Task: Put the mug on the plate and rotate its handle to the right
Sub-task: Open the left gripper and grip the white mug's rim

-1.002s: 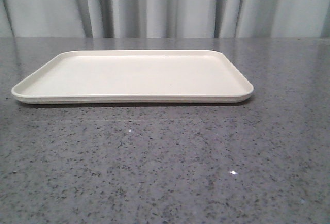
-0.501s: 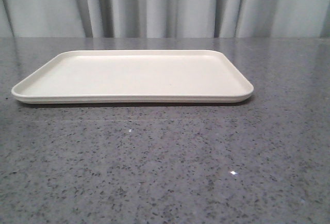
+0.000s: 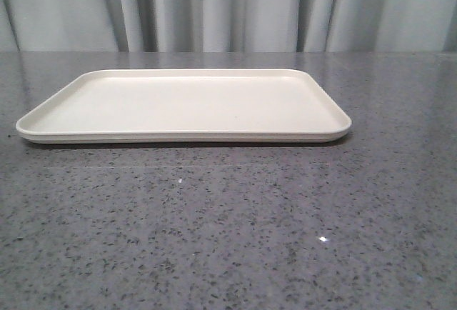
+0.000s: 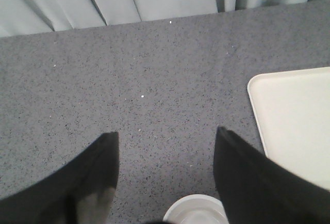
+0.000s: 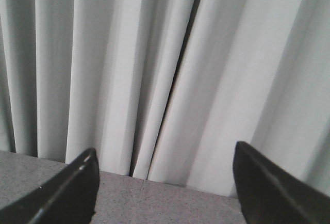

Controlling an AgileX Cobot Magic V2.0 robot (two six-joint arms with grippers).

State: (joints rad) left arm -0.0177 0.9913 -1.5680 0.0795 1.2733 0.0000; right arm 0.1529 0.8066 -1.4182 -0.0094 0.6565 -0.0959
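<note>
Pale grey curtains hang in soft folds behind a speckled grey stone table, polished enough to throw back small glints of light. On it lies the plate, a broad, flat, cream-white rectangle with rounded corners and a low raised rim, its long side running across the front view. Nothing rests on the plate.

The mug does not appear in the front view at all. Only the left wrist view catches it: a curved sliver of white rolled rim, just beneath the left hand and between its two dark fingers. Those fingers stand wide apart, gripping nothing. From the mug, the plate's rounded corner lies near, off to one side past one finger, with bare table between them. The handle is hidden, so which way it points cannot be told.

The right hand is also spread wide and holds nothing; its camera looks at the curtains and a strip of table, with neither mug nor plate in sight.

The left hand is clearly the nearer one, already straddling the mug from above, so the grasp probably falls to it: a drop and a squeeze, then a short carry sideways to the plate. The smooth enamel-like rim could slip under a light pinch.
</note>
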